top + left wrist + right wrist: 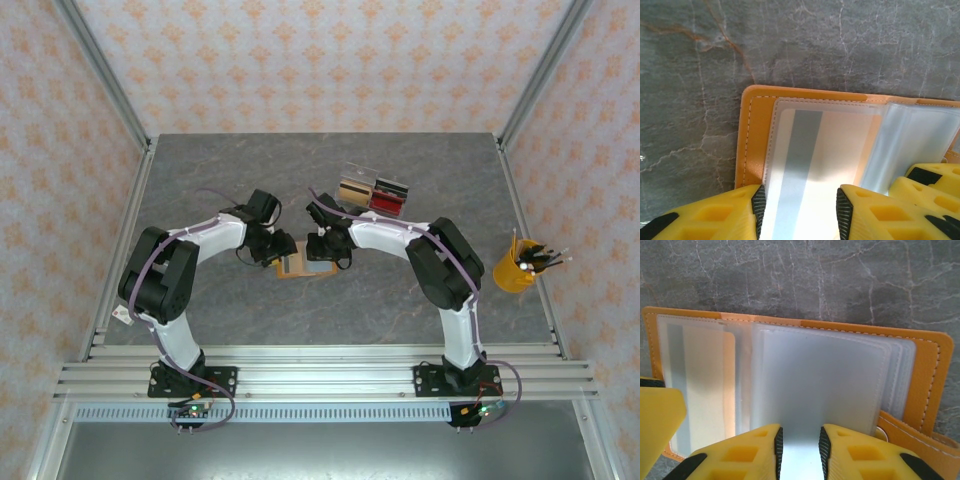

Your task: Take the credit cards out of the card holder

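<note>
Left gripper [800, 210] stands part open astride a sleeved page; I cannot tell whether it touches. Right gripper [800, 445] straddles the near edge of the clear sleeves [820, 380], part open. Card holder [752, 140] lies open on the table [400, 320], between both grippers. One credit card [840, 145] sits inside its sleeve.

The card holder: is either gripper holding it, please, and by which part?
Unclear: right gripper straddles the near edge of the clear sleeves; left gripper stands open over a sleeved card.
</note>
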